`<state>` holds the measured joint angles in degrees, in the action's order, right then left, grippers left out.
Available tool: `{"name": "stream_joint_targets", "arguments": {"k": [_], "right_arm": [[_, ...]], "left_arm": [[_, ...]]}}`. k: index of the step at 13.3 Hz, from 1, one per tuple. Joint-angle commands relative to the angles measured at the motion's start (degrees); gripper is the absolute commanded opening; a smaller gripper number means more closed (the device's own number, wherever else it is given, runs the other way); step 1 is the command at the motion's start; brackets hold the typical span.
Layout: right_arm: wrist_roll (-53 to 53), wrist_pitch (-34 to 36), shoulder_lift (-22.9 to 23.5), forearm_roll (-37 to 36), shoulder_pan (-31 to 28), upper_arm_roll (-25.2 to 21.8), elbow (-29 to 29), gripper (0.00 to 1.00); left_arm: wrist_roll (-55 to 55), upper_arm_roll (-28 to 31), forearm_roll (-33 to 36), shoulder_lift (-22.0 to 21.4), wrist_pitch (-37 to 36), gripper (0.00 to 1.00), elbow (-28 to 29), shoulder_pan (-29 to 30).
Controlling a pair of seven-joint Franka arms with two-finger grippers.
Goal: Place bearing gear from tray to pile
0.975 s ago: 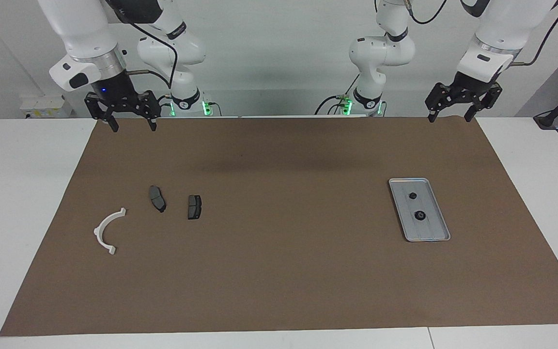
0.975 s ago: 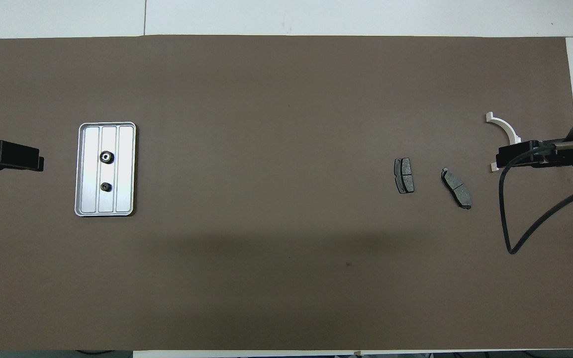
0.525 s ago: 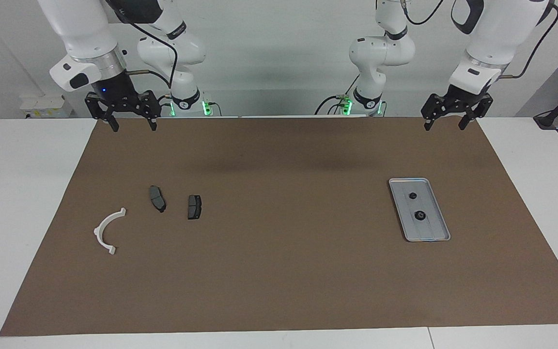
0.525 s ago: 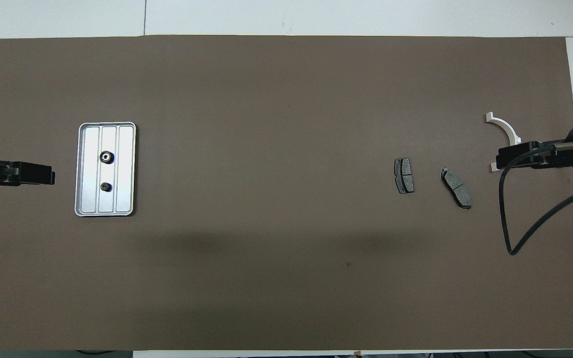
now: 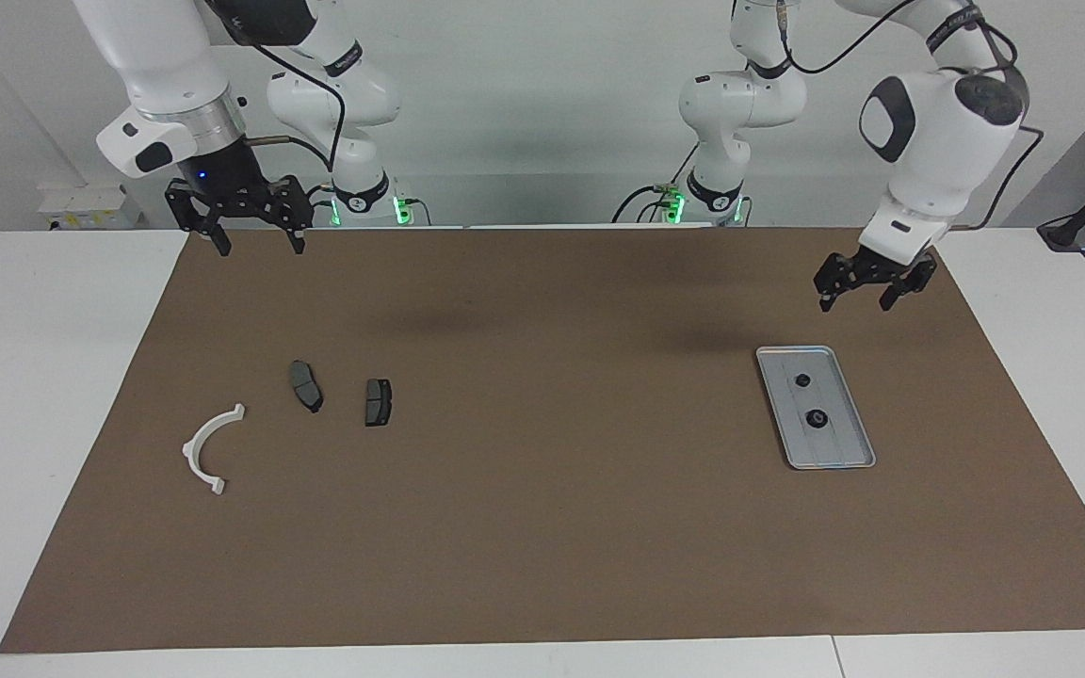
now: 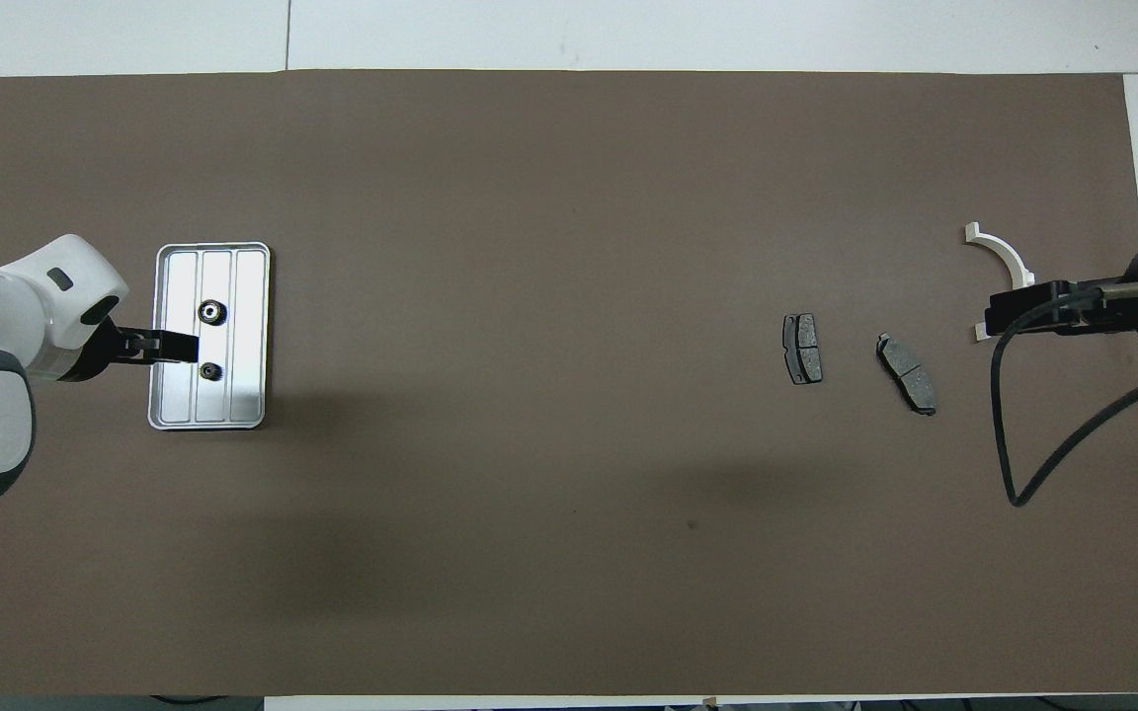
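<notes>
The silver tray (image 5: 839, 452) (image 6: 174, 395) lies on the brown mat toward the left arm's end. Two dark round gears rest in it: a larger gear (image 5: 817, 420) (image 6: 211, 312) and, nearer the robots, a smaller gear (image 5: 801, 380) (image 6: 211, 371). My left gripper (image 5: 855, 303) (image 6: 184, 348) hangs open and empty in the air by the tray's rim, touching nothing. The pile lies toward the right arm's end: a white half-ring bracket (image 5: 208, 447) (image 6: 1002, 252) and two dark brake pads (image 5: 306, 386) (image 5: 378, 402). My right gripper (image 5: 258, 250) (image 6: 999, 321) waits open and high near its base.
A brown mat (image 5: 542, 527) covers most of the white table. A black cable (image 6: 1023, 464) loops down from the right arm. Seen from overhead, the right gripper covers part of the white bracket.
The left arm has swung down and out from its base to the tray, and its fingers are still wide open. The right arm and all parts have stayed still.
</notes>
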<state>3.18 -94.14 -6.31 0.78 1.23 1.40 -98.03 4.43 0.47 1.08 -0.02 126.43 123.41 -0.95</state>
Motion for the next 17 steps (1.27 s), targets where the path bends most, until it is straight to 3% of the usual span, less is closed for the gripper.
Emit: {"name": "stream_joint_targets", "arguments": {"k": [1, 11, 15, 17], "right_arm": [[-1.16, 0.8, -1.07, 0.09, -0.43, 0.1, -0.5, 1.0], [-0.72, 0.71, -2.83, 0.18, -0.35, -0.16, -1.11, 1.0], [-0.54, -0.95, -2.74, 0.18, -0.17, -0.16, -4.53, 1.0], [0.68, -6.72, -2.74, 0.18, 0.27, -0.16, -9.17, 1.0]], "left_arm": [[0.75, -0.03, 0.33, 1.06, 3.29, 0.93, 1.39, 0.15], [0.93, -0.03, 0.33, 6.34, 10.77, 0.88, 5.52, 0.24], [0.93, -0.03, 0.33, 7.66, 13.58, 0.87, 6.93, 0.33], [0.93, 0.06, 0.33, 8.01, 13.67, 0.86, 6.93, 0.33]]}}
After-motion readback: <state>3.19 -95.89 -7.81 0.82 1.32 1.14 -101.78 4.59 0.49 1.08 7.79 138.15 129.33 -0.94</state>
